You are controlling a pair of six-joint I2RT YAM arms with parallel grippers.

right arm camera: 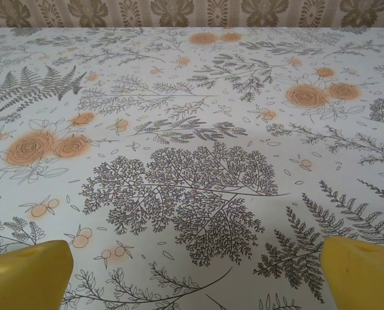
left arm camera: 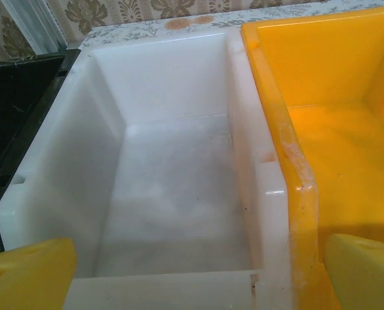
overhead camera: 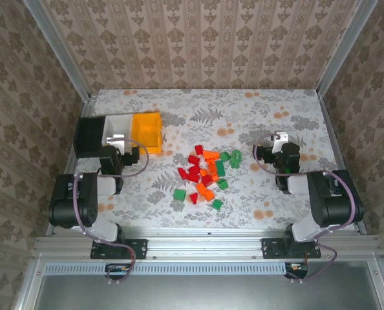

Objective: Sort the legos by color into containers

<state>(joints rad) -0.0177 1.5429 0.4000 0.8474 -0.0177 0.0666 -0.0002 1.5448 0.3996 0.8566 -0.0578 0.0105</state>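
The legos [overhead camera: 205, 174] lie in one loose heap at the middle of the table [overhead camera: 269, 110], red, orange and green mixed together, and all three bins look empty to me. The bins stand in a row at about 10 o'clock from the heap: black bin [overhead camera: 88, 135], white bin [overhead camera: 117, 124], orange-yellow bin [overhead camera: 147, 129], each open side up with its long axis from 12 to 6 o'clock. My left claw [overhead camera: 116, 139] hangs at the 6 o'clock end of the white bin, fingers spread wide and holding nothing. My right claw [overhead camera: 280, 137] is at 2 o'clock from the heap, also released, over bare cloth. I judge the bricks light, hard and stiff, not fragile, with smooth sides that may slip, so I would pinch each across its two flat side walls, on the short width. The bricks point in many directions. One green brick [overhead camera: 220, 169] seems to run from 12 to 6 o'clock, and one orange brick [overhead camera: 211, 155] more from 9 to 3. Which face is up I cannot tell. A loose green brick [overhead camera: 178, 194] at 7 o'clock of the heap looks easiest to take first.
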